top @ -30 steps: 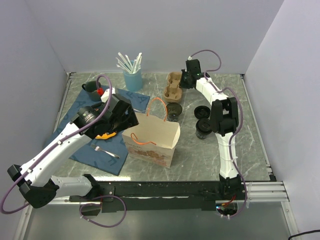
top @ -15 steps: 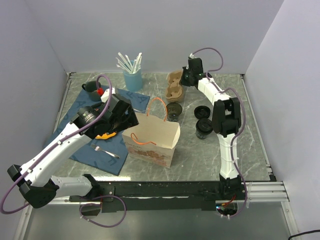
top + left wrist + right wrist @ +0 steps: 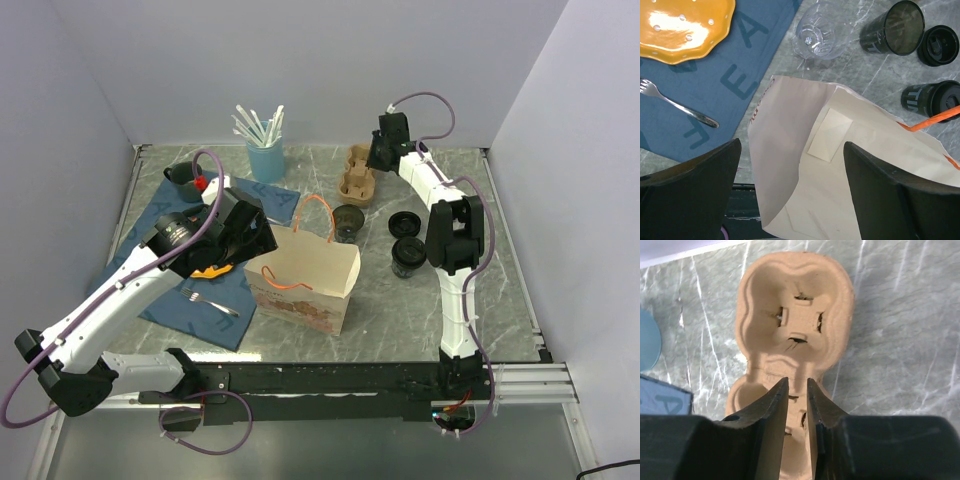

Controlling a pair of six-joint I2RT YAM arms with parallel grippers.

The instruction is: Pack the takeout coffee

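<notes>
Top external view: two arms, one paper bag (image 3: 305,285) standing open mid-table. Left gripper (image 3: 791,147) hangs over the bag mouth, jaws spread wide, nothing held. Right gripper (image 3: 798,382) is at the far side over one cardboard cup carrier (image 3: 795,315). Its jaws are parted by a thin slit above the ridge between the two wells, with nothing seen clamped; contact with the cardboard is unclear.

Black cups: two. Takeout coffee (image 3: 407,256), lidded, stands upright on the table right of the bag, apart from it. Open cup (image 3: 347,221), no lid, sits just behind the bag's handles. One loose lid (image 3: 405,222) lies near both. One clear glass (image 3: 819,34). One orange plate (image 3: 682,25) and one fork (image 3: 680,106) on one blue mat (image 3: 755,45). Back left: one blue cup of straws (image 3: 265,158), one dark mug (image 3: 179,173).
</notes>
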